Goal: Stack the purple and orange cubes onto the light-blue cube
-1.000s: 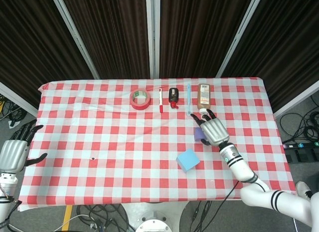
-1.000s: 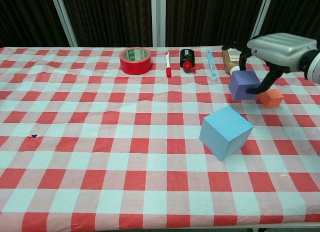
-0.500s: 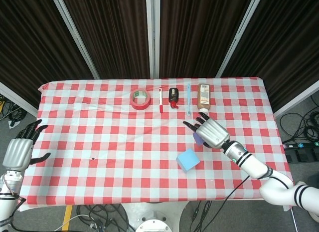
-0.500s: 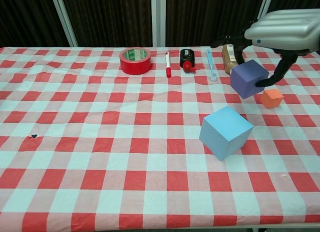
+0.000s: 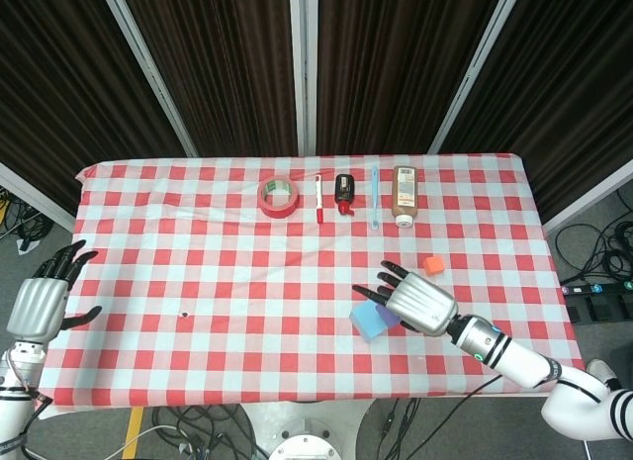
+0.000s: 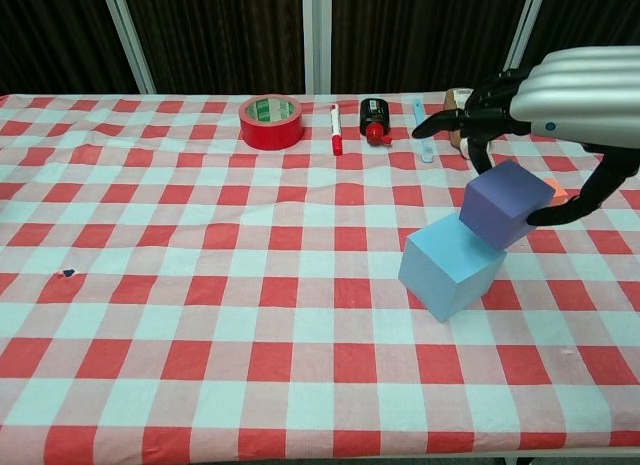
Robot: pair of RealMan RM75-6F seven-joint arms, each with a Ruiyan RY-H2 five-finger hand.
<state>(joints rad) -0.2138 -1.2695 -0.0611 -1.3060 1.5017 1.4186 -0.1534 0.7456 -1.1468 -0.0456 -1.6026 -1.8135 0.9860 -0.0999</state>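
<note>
A checkered bench [image 6: 200, 285]. The right robot hand [image 6: 575, 90] grips the purple cube [image 6: 505, 202], tilted, at the far right upper corner of the light-blue cube [image 6: 450, 265], which sits right of the bench's middle. The orange cube [image 5: 431, 265] lies on the cloth just behind them. The left robot hand [image 5: 38, 302] hangs off the bench's left edge, fingers spread, holding nothing.
</note>
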